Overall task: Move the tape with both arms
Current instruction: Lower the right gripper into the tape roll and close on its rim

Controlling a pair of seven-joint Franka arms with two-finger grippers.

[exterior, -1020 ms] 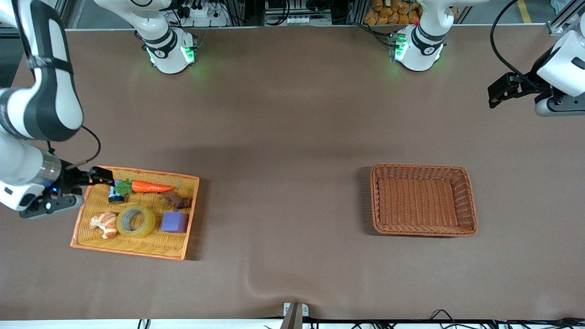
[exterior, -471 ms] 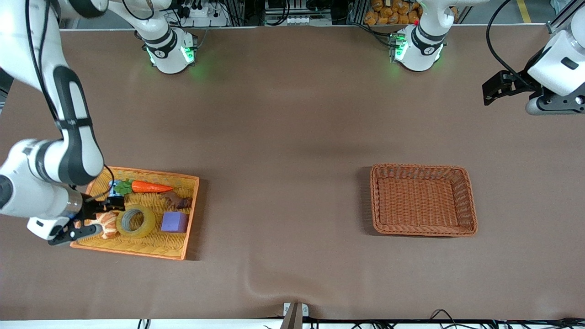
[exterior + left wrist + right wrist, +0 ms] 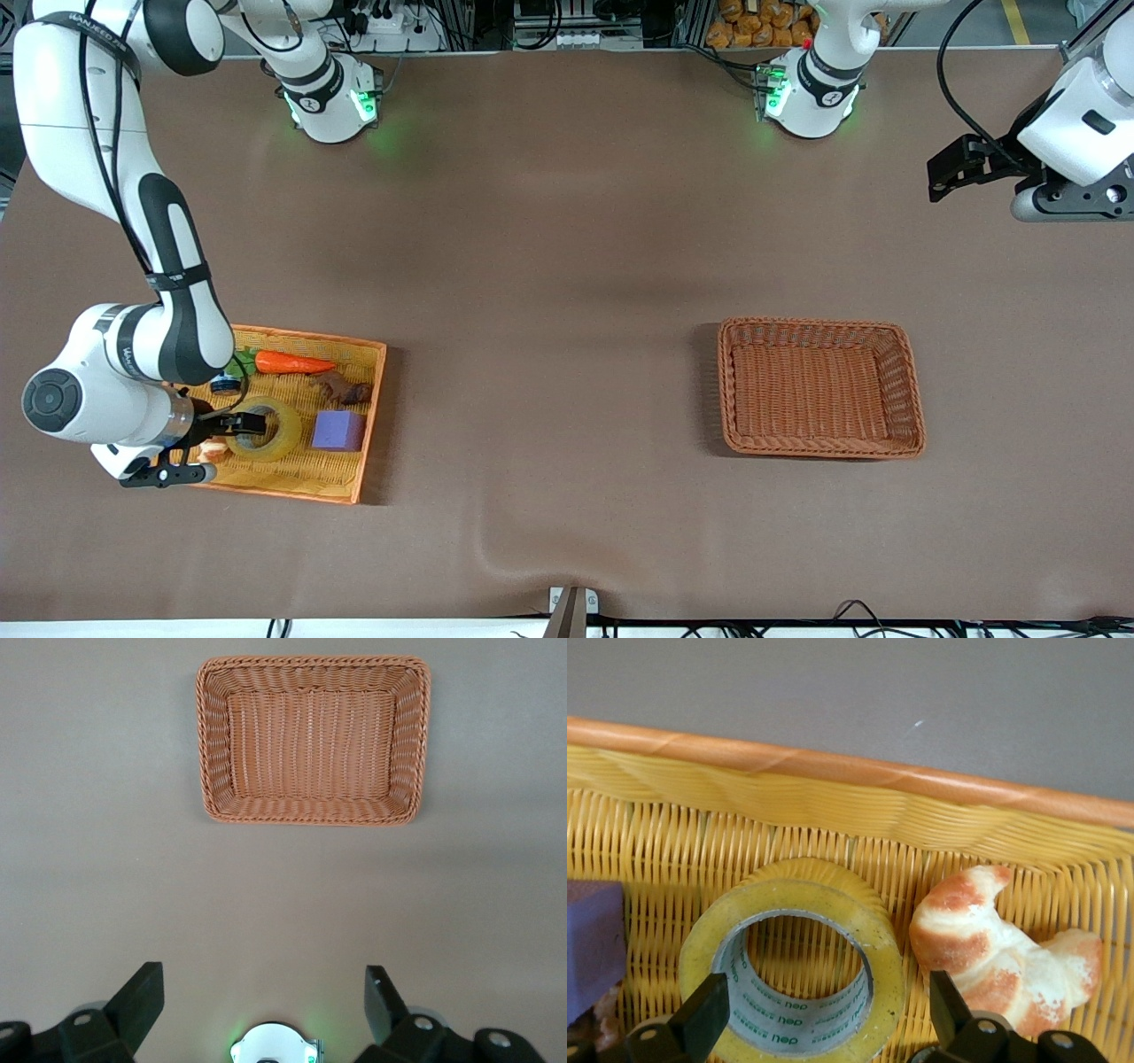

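Observation:
The tape (image 3: 275, 433), a yellowish ring with a grey core, lies flat in the yellow tray (image 3: 292, 478) at the right arm's end of the table. It also shows in the right wrist view (image 3: 793, 970). My right gripper (image 3: 232, 424) is open just over the tape; in the right wrist view (image 3: 824, 1014) one finger is over the ring's left rim and the other outside the ring beside the croissant. My left gripper (image 3: 941, 168) is open and empty, high over the left arm's end of the table; its fingers (image 3: 137, 1001) frame bare table.
In the yellow tray lie a purple cube (image 3: 337, 431), a carrot (image 3: 288, 362), a brown piece (image 3: 341, 388), a small jar (image 3: 225, 384) and a croissant (image 3: 992, 943). A brown wicker basket (image 3: 822, 446) stands empty toward the left arm's end.
My right gripper has moved from the tray's edge across the croissant to over the tape, lower down. My left gripper has shifted slightly toward the table's middle.

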